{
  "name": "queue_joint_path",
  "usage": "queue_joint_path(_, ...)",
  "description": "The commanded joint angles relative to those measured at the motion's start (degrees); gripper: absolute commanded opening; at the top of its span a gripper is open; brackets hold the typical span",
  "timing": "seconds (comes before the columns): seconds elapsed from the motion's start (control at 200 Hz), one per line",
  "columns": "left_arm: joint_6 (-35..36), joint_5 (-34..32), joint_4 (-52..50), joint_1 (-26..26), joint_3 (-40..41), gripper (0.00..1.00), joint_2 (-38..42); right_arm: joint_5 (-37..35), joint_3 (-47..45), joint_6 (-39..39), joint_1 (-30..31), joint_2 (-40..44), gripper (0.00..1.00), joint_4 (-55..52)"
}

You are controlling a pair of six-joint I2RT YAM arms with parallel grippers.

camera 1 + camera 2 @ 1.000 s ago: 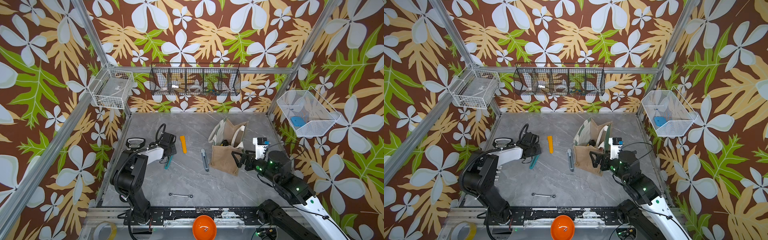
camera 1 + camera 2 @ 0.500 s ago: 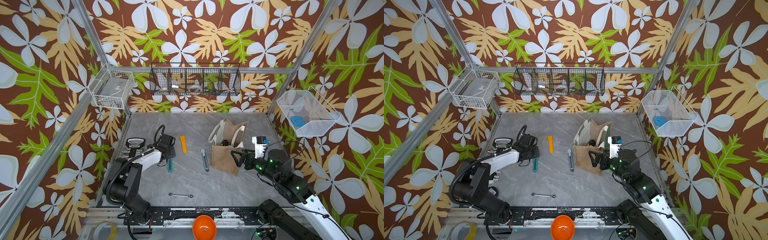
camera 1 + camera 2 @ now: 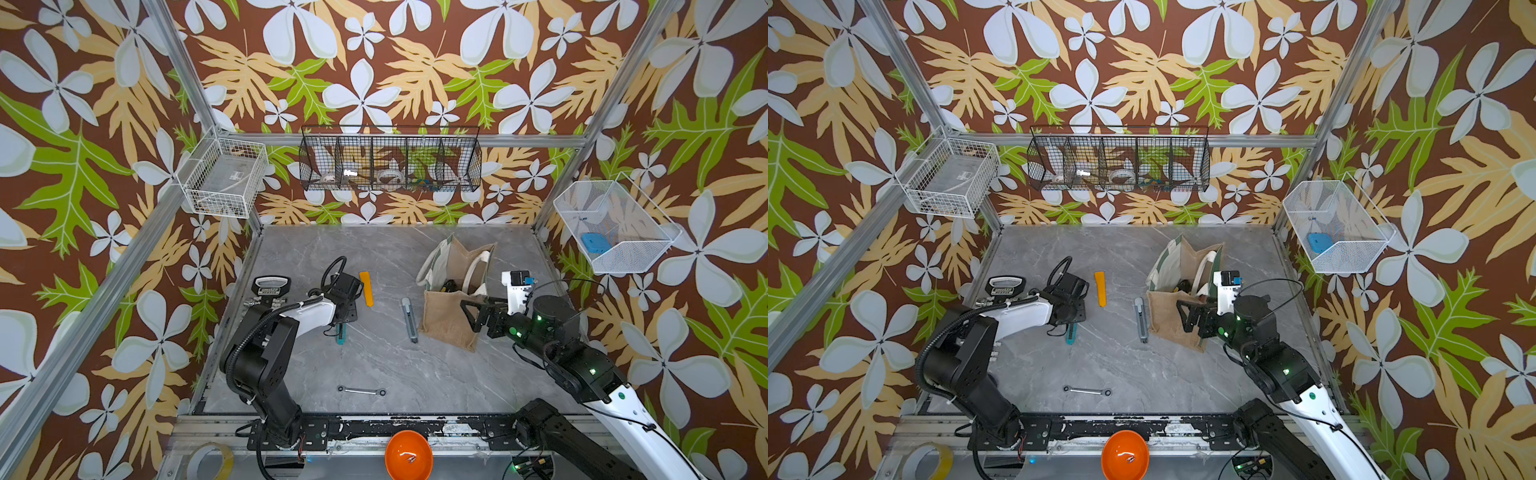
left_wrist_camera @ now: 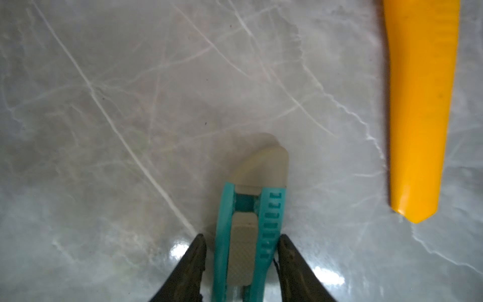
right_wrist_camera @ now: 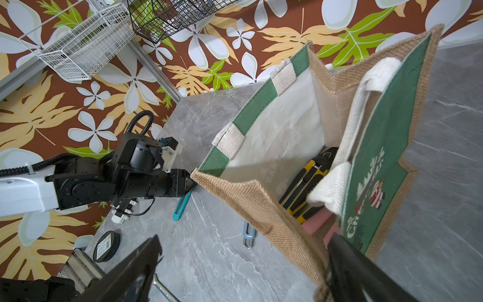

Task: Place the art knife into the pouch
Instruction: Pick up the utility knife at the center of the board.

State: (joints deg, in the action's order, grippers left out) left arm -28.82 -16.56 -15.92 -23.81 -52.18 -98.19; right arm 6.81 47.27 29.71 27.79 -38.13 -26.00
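The left gripper is down on the table, jaws partly apart and straddling the teal art knife near its capped front end. 1 finger looks to touch the teal edge and the other shows a sliver of marble beside it, so nothing is clamped yet. The closing could go wrong: offset jaws may shove the knife across the slick stone. A hold this far forward also leaves the long tail, poking toward 6 o'clock in a top view, free to droop or twist out.

The pouch stands well apart at 3 o'clock of the knife. The right gripper is spread wide at the pouch's near corner, clamping nothing that I can make out. A carry must clear it. A white handle slumps across the mouth, above a yellow-and-black cutter inside.

A grey utility knife lies between knife and pouch, so a low sweep would knock it. An orange piece sits at 1 o'clock and a spanner near 5 o'clock, both off the path.
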Motion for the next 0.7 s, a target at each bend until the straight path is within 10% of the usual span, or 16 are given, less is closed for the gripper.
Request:
queue_joint_path(0.0, 0.6, -4.0, -3.0, -0.2, -1.3, 0.42, -1.8, -1.5, 0.1, -0.7, 0.0, 0.3, 1.00, -0.4)
queue_joint_path(0.696, 2.7, -4.8, -5.0, -0.6, -8.6, 0.50, -9.8, -3.3, -0.2, -1.9, 0.0, 0.1, 1.00, -1.3)
